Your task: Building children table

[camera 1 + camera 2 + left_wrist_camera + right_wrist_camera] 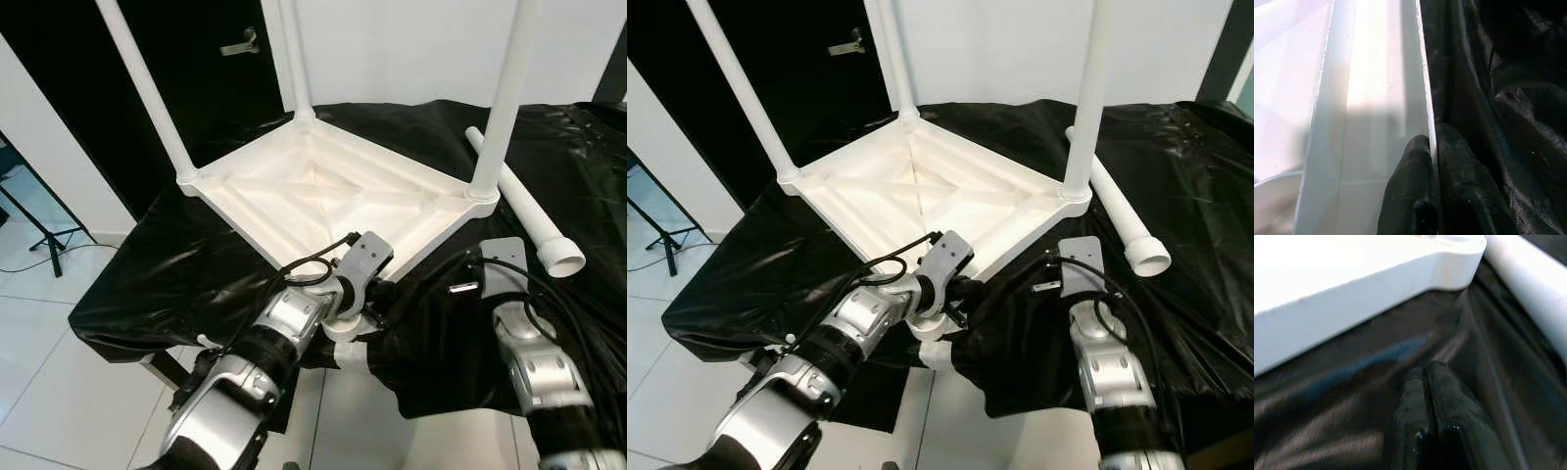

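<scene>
Left wrist view shows your left gripper [1432, 147] clamped on the thin rim of the upturned white tabletop [323, 191], which lies on the black sheet [176, 264] beside the loose leg [524, 206]; your right gripper [1425, 374] rests pressed together; expect light, stiff, slippery plastic, so hold near a corner socket.

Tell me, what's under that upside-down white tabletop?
The tabletop lies on a black sheet that spreads around it. The sheet drapes over the edges, so whatever supports it is hidden. The left end effector pinches the tabletop's near edge.
</scene>
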`<state>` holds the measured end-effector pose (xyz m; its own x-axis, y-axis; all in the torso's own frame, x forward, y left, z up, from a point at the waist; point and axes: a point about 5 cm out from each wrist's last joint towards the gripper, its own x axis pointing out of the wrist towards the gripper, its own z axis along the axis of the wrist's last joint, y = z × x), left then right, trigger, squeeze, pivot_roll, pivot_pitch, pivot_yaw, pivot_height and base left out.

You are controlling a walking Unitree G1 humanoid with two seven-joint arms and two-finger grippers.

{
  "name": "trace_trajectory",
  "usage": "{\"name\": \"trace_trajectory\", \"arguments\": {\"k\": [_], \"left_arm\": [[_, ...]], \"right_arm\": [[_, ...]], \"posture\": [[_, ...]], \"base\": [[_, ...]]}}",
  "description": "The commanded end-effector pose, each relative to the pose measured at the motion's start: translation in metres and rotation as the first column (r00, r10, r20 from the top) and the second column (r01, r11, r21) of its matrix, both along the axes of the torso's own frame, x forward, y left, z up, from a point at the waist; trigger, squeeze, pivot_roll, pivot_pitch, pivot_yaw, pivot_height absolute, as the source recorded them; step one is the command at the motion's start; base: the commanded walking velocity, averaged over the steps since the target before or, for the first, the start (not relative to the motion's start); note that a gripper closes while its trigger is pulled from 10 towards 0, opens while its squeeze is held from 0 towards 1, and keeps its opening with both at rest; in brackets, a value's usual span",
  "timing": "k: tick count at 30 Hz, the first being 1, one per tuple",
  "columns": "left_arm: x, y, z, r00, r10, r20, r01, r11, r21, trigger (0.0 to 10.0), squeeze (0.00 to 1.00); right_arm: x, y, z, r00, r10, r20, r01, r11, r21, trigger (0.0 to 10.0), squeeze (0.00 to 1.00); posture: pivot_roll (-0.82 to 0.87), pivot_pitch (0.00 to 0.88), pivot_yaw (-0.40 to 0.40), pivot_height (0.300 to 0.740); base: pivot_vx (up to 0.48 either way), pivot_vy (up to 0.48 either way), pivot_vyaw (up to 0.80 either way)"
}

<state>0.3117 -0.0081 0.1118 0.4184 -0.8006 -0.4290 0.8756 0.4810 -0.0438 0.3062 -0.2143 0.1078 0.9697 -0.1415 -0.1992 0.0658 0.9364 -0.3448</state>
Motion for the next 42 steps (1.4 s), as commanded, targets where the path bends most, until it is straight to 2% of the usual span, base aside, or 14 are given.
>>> {"name": "trace_trajectory", "arguments": {"k": [1, 6, 10, 20, 23, 25, 26, 28, 29, 34, 35, 37, 38, 42], "left_arm": [[-0.018, 0.002, -0.024, 0.987, -0.123, -0.101, 0.126, 0.992, 0.022, 10.0, 0.0], [-0.028, -0.007, -0.025, 0.972, -0.203, -0.116, 0.206, 0.978, 0.014, 10.0, 0.0], [-0.029, -0.014, -0.022, 0.971, -0.209, -0.114, 0.211, 0.978, 0.0, 10.0, 0.0], [-0.037, -0.026, -0.017, 0.96, -0.258, -0.107, 0.255, 0.966, -0.04, 9.9, 0.0], [-0.04, -0.031, -0.011, 0.956, -0.285, -0.073, 0.28, 0.957, -0.073, 10.0, 0.0], [-0.043, -0.039, 0.004, 0.946, -0.323, 0.019, 0.322, 0.933, -0.159, 10.0, 0.0], [-0.043, -0.038, 0.015, 0.938, -0.343, 0.046, 0.343, 0.909, -0.236, 10.0, 0.47], [-0.043, -0.037, 0.022, 0.933, -0.354, 0.061, 0.356, 0.89, -0.283, 10.0, 0.47], [-0.045, -0.034, 0.029, 0.916, -0.392, 0.088, 0.399, 0.86, -0.319, 10.0, 1.0], [-0.049, -0.021, 0.034, 0.87, -0.474, 0.135, 0.491, 0.812, -0.316, 10.0, 1.0], [-0.047, -0.015, 0.036, 0.863, -0.484, 0.141, 0.503, 0.803, -0.32, 10.0, 0.5], [-0.047, -0.015, 0.036, 0.863, -0.484, 0.141, 0.503, 0.803, -0.32, 10.0, 0.5], [-0.045, -0.009, 0.039, 0.857, -0.491, 0.157, 0.514, 0.793, -0.327, 10.0, 0.0], [-0.041, 0.006, 0.048, 0.832, -0.529, 0.168, 0.55, 0.746, -0.374, 10.0, 0.0]], "right_arm": [[0.01, 0.004, -0.002, 0.999, 0.041, 0.0, -0.041, 0.999, 0.011, 10.0, 0.0], [0.037, 0.011, 0.013, 0.987, 0.157, 0.032, -0.156, 0.987, -0.029, 10.0, 0.0], [0.045, 0.017, 0.023, 0.974, 0.224, 0.041, -0.222, 0.974, -0.046, 10.0, 0.0], [0.044, 0.021, 0.007, 0.954, 0.295, -0.043, -0.295, 0.955, 0.024, 10.0, 0.0], [0.046, 0.022, 0.01, 0.957, 0.29, -0.014, -0.29, 0.957, 0.02, 10.0, 0.0], [0.047, 0.021, 0.021, 0.965, 0.256, 0.063, -0.256, 0.967, 0.005, 10.0, 0.0], [0.045, 0.019, 0.026, 0.969, 0.227, 0.094, -0.228, 0.974, 0.005, 10.0, 0.0], [0.043, 0.018, 0.028, 0.972, 0.209, 0.109, -0.211, 0.977, 0.007, 10.0, 0.0], [0.039, 0.017, 0.029, 0.973, 0.196, 0.12, -0.2, 0.98, 0.016, 10.0, 0.0], [0.028, 0.017, 0.027, 0.974, 0.188, 0.125, -0.193, 0.981, 0.032, 10.0, 0.0], [0.023, 0.016, 0.024, 0.976, 0.184, 0.119, -0.19, 0.981, 0.035, 10.0, 0.0], [0.023, 0.016, 0.024, 0.976, 0.184, 0.119, -0.19, 0.981, 0.035, 10.0, 0.0], [0.019, 0.016, 0.021, 0.977, 0.183, 0.111, -0.188, 0.982, 0.037, 10.0, 0.0], [0.011, 0.016, 0.01, 0.98, 0.178, 0.084, -0.182, 0.982, 0.044, 10.0, 0.0]], "posture": [[0.07, 0.0, 0.09, 0.74], [0.1, 0.0, 0.086, 0.74], [0.1, 0.0, 0.076, 0.74], [0.1, 0.0, 0.071, 0.74], [0.1, 0.0, 0.073, 0.74], [0.09, 0.0, 0.077, 0.74], [0.08, 0.0, 0.078, 0.74], [0.08, 0.0, 0.078, 0.74], [0.08, 0.0, 0.08, 0.74], [0.07, 0.0, 0.088, 0.74], [0.06, 0.0, 0.09, 0.74], [0.06, 0.0, 0.09, 0.74], [0.06, 0.0, 0.09, 0.74], [0.06, 0.0, 0.092, 0.74]], "base": [[0.0, 0.0, 0.0], [0.0, 0.0, 0.0], [0.0, 0.0, 0.0], [0.0, 0.0, 0.0], [0.0, 0.0, 0.0], [0.0, 0.0, 0.0], [0.0, 0.0, 0.0], [0.0, 0.0, 0.0], [0.0, 0.0, 0.0], [0.0, 0.0, 0.0], [0.0, 0.0, 0.0], [0.0, 0.0, 0.0], [0.0, 0.0, 0.0], [0.0, 0.0, 0.0]]}}
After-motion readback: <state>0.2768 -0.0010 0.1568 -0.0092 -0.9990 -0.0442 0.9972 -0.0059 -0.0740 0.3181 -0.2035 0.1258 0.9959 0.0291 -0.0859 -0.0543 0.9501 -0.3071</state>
